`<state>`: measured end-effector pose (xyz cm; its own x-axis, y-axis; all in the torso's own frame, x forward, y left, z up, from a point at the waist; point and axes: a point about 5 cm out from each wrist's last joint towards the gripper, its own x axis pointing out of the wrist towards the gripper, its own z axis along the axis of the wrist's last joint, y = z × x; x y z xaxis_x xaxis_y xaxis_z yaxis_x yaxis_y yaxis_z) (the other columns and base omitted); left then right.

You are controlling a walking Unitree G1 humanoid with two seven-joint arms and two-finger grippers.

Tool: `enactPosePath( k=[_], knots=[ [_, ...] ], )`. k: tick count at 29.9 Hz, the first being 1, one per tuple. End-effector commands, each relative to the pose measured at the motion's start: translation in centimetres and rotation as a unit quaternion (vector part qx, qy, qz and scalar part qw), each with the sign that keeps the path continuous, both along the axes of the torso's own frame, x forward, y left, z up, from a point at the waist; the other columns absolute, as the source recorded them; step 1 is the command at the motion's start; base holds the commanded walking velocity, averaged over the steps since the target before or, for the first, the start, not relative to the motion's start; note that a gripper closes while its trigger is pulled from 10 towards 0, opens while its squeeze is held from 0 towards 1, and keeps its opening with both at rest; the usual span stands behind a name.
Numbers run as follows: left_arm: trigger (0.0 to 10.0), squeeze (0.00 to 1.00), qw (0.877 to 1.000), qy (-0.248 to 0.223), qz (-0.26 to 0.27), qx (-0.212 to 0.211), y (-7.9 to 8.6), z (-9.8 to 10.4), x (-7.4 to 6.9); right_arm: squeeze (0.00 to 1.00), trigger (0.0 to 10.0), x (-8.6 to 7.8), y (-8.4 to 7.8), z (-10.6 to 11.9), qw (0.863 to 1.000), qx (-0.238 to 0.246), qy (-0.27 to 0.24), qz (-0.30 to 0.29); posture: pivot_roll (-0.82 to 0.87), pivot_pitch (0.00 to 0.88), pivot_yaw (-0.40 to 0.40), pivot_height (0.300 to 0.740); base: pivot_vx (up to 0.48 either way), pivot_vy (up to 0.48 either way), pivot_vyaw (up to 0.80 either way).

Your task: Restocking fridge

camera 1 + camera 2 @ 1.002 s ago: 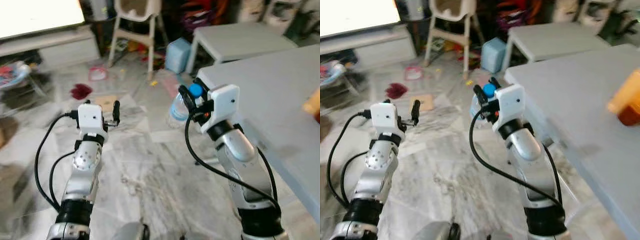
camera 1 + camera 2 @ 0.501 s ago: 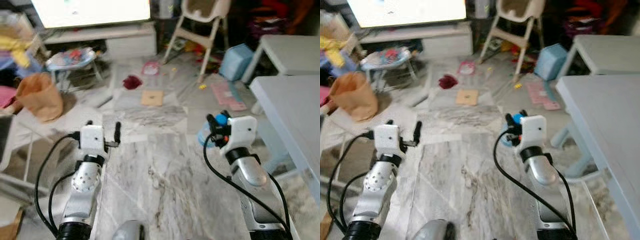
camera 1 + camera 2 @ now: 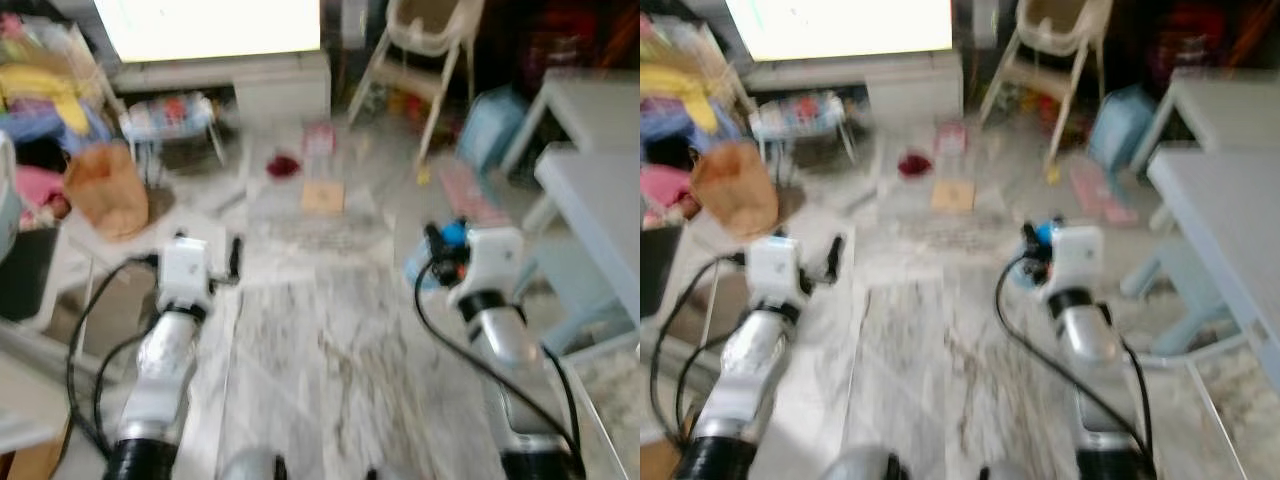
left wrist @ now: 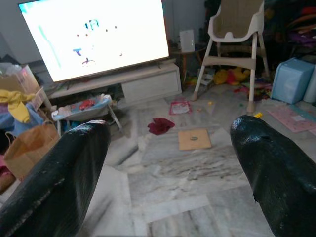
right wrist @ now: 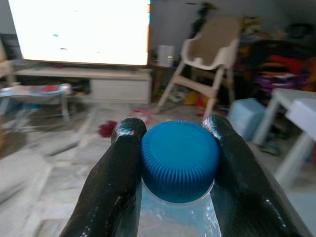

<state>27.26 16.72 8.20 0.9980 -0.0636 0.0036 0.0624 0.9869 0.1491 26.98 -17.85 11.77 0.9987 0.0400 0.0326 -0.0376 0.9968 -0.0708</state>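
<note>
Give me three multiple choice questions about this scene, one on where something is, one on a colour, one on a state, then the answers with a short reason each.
1. Where is the water bottle?
A. On the grey table
B. Held by the right pincer
C. Lying on the floor

2. What colour is the bottle's cap?
A. Blue
B. Red
C. White

3. How is the left pincer?
A. Shut on a cloth
B. Shut on the bottle
C. Open and holding nothing

Answers:
1. B: the right wrist view shows the right pincer with its two black fingers pressed on either side of the bottle's top.
2. A: the ribbed cap between those fingers is plainly blue.
3. C: the left wrist view shows the fingers wide apart with only the floor between them.
</note>
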Motion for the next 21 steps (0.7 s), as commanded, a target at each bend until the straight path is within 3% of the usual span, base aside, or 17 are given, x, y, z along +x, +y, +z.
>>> enactPosePath(
  k=[1,3,21],
  knots=[
    [10.0,0.00,1.000,0.001,0.019,0.018,1.38,0.04,-0.16,0.00,10.0,0.16,1.11,0.82,1.000,0.009,-0.021,0.018,0.00,0.000,0.000,0.740,0.000,0.476,0.00],
    [10.0,0.00,0.999,0.017,0.024,0.033,2.16,-0.92,-1.06,0.00,10.0,-0.21,1.29,0.41,1.000,0.006,-0.018,0.024,0.00,0.000,-0.001,0.740,0.000,0.459,0.22],
    [10.0,0.00,0.999,0.017,0.024,0.033,2.16,-0.92,-1.06,0.00,10.0,-0.21,1.29,0.41,1.000,0.006,-0.018,0.024,0.00,0.000,-0.001,0.740,0.000,0.458,0.44]
  ],
)
